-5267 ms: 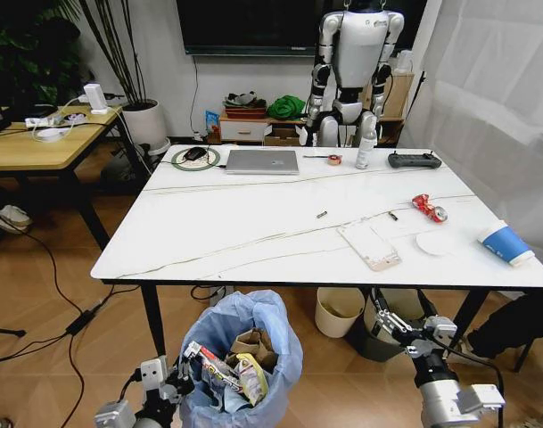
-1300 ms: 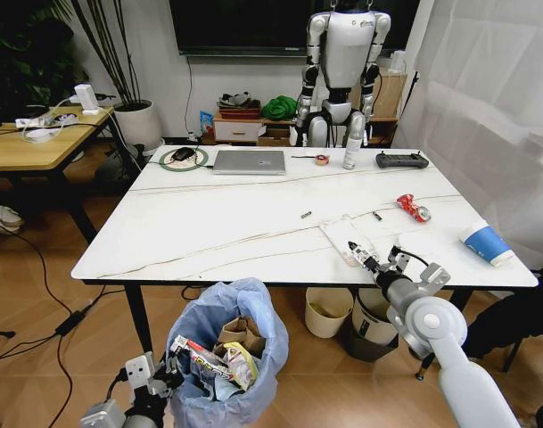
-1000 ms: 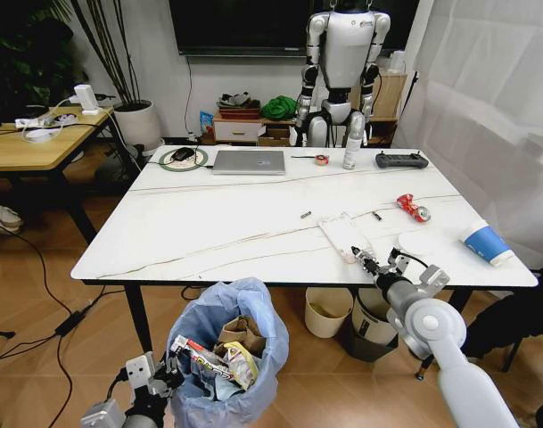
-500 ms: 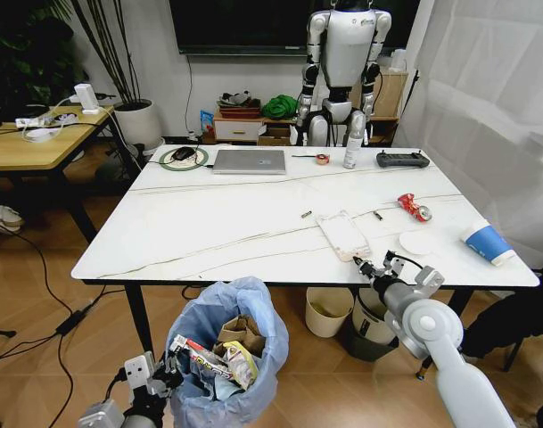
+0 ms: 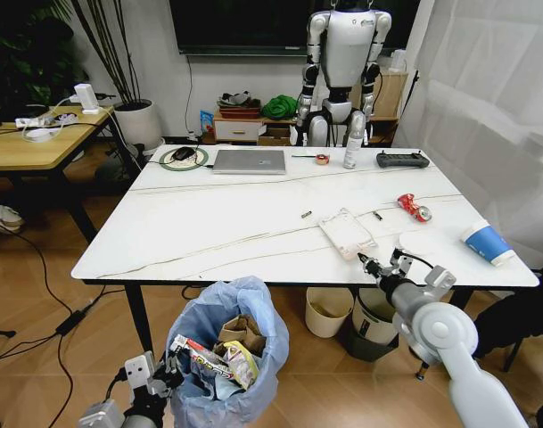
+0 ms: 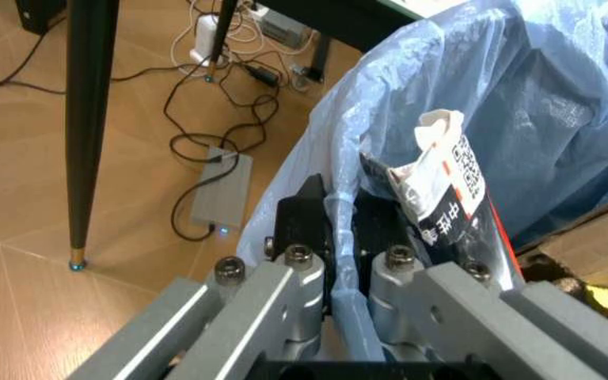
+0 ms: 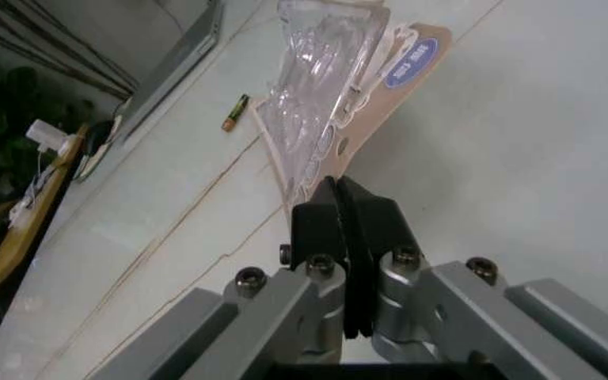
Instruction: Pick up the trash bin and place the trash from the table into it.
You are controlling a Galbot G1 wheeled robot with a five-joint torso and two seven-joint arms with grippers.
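1. Since 0.5 s ago my right gripper [image 5: 364, 261] has slid a touch right along the near table edge, right of centre in the head frame, while the flat white packet [image 5: 347, 233] just above it has shifted and turned a little with it.
2. Its jaws are pressed together at the packet's near corner; in the right wrist view the gripper [image 7: 338, 207] looks clamped on that thin card edge, though I can't be sure it has it.
3. My left gripper [image 6: 331, 218], at the bottom left of the head frame, pinches the bag rim of the trash bin [image 5: 233, 343].
4. To do this well, I'd lift slowly and keep the packet level.
5. Packet: ribbed clear blister on stiff card. Bag: crinkly, translucent blue. Table [image 5: 209, 234]: smooth veined marble, with a crushed red can [image 5: 411, 207] and blue paper cup [image 5: 488, 244] at the right.
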